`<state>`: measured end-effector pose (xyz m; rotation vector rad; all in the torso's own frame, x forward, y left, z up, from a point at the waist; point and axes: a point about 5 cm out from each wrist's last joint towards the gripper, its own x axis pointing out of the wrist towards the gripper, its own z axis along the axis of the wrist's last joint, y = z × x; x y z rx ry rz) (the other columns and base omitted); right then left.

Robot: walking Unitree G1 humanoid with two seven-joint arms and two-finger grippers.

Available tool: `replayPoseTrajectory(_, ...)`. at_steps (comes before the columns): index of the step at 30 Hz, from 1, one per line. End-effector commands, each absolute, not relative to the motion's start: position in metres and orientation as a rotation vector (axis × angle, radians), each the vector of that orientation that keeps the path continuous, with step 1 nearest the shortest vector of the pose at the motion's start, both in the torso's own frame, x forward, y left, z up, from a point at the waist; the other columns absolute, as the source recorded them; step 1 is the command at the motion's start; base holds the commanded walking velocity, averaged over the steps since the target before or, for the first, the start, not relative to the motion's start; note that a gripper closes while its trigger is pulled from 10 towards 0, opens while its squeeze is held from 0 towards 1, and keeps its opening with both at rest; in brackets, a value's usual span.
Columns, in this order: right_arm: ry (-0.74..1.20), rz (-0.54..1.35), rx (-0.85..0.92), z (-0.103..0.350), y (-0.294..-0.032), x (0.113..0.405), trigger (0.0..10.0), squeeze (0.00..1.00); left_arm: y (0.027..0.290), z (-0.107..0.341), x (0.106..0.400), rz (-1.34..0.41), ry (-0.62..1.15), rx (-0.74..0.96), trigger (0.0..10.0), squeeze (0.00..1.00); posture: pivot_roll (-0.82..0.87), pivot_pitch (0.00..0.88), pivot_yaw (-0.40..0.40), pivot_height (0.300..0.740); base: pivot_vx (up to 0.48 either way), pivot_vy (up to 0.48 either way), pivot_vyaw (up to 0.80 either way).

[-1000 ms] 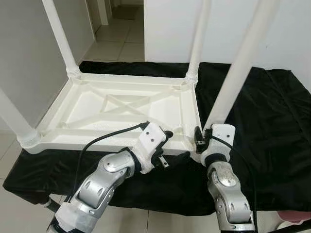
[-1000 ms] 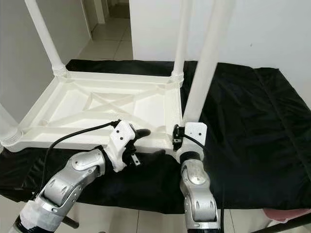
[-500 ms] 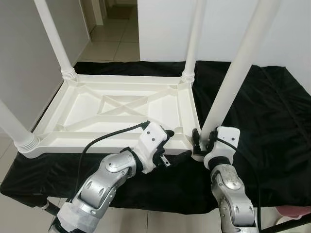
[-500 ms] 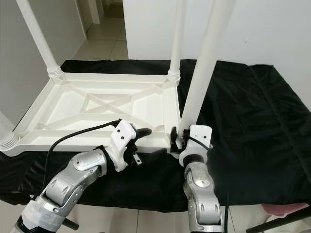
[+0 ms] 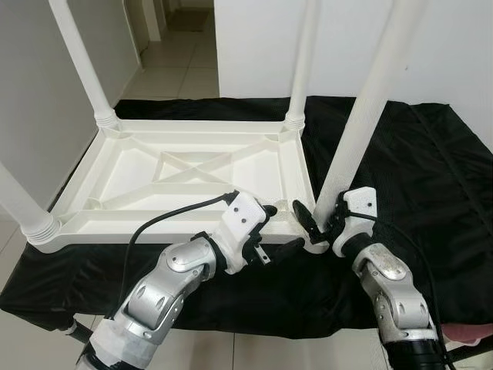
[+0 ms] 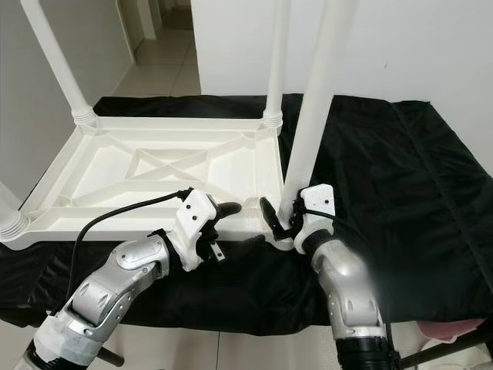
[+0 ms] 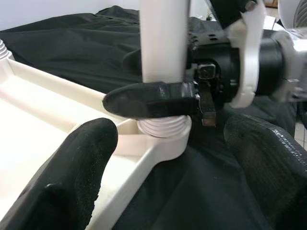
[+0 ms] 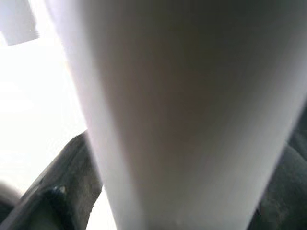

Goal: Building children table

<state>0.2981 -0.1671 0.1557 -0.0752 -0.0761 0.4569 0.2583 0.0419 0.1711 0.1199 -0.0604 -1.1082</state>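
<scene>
While right gripper (image 5: 317, 223) clasps table leg (image 5: 362, 116) | left gripper (image 5: 279, 229) spread, empty

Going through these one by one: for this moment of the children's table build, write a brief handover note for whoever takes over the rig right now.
Right gripper: fingers around the base of the near-right leg, at its corner socket.
Left gripper: open, at the near edge of the upturned white tabletop, beside that corner.
Tabletop lies upside down on the black cloth.
Done: all four legs stand in their sockets.
Left: how firmly the near-right leg is seated cannot be told; check it, then turn the table upright.
</scene>
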Motion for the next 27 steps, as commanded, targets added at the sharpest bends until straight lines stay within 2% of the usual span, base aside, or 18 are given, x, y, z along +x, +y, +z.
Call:
replayPoseTrajectory(1,-0.083,0.566,-0.061,0.158,-0.165,0.306,2.4,0.0,0.038,0.17,0.253,-1.166,-0.057,0.138,10.0,0.0,-0.09,0.053,0.033,0.74,0.0,0.0,0.0)
replayPoseTrajectory(2,-0.083,0.566,-0.061,0.158,-0.165,0.306,2.4,0.0,0.038,0.17,0.253,-1.166,-0.057,0.138,10.0,0.0,-0.09,0.053,0.033,0.74,0.0,0.0,0.0)
replayPoseTrajectory(3,-0.069,0.606,-0.068,0.157,-0.165,0.308,0.0,0.0,0.038,0.171,0.254,-1.156,-0.063,0.138,10.0,0.0,-0.08,0.055,0.032,0.74,0.0,0.0,0.0)
replayPoseTrajectory(11,-0.037,0.65,-0.074,0.151,-0.17,0.308,0.0,0.0,0.039,0.173,0.254,-1.144,-0.068,0.132,10.0,0.0,-0.07,0.065,0.024,0.74,0.0,0.0,0.0)
replayPoseTrajectory(13,-0.013,0.622,-0.065,0.145,-0.174,0.305,10.0,0.0,0.04,0.171,0.252,-1.137,-0.061,0.128,10.0,0.0,-0.07,0.072,0.017,0.74,0.0,0.0,0.0)
replayPoseTrajectory(18,-0.012,0.568,-0.042,0.142,-0.176,0.303,10.0,0.0,0.041,0.17,0.25,-1.134,-0.055,0.124,10.0,0.0,-0.08,0.075,0.016,0.74,0.0,0.0,0.0)
replayPoseTrajectory(23,0.011,0.379,-0.055,0.135,-0.178,0.298,10.0,0.0,0.04,0.169,0.253,-1.127,-0.054,0.117,10.0,0.0,-0.09,0.069,0.012,0.74,0.0,0.0,0.0)
replayPoseTrajectory(27,0.029,0.329,-0.042,0.131,-0.177,0.296,10.0,0.0,0.039,0.169,0.254,-1.125,-0.055,0.116,10.0,0.0,-0.1,0.065,0.009,0.74,0.0,0.0,0.0)
